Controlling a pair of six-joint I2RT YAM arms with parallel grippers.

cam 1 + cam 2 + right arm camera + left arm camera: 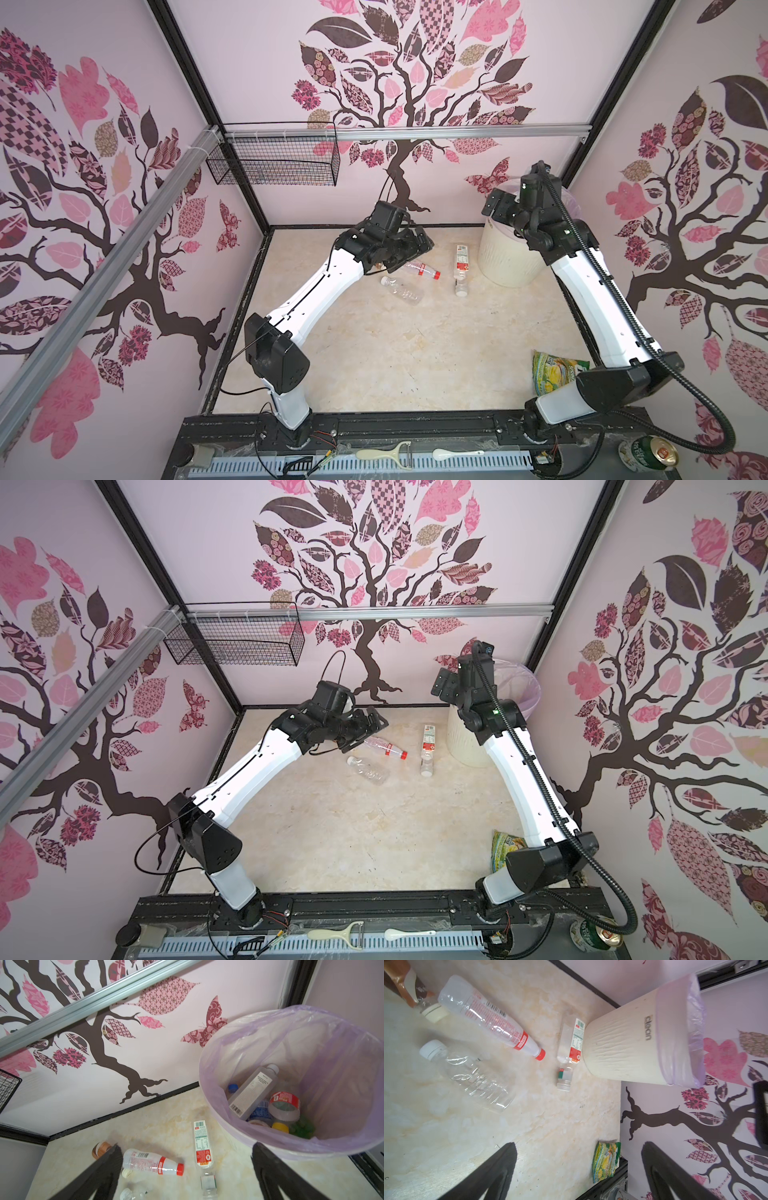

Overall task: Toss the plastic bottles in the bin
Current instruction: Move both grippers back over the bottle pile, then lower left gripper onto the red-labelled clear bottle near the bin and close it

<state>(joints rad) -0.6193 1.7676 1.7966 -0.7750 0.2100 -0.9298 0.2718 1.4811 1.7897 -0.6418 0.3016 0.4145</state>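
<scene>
The left end effector (417, 247), spread and empty, hangs over the far middle of the desk (374, 353). The red-capped bottle (422, 269) lies just below it, long axis left to right, cap toward the bin (498, 266). The right end effector (498, 204), also spread and empty, hovers by the bin's rim, so the left arm is nearer.

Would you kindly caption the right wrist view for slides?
Right gripper, jaws open, looks into the bin holding bottles.
</scene>
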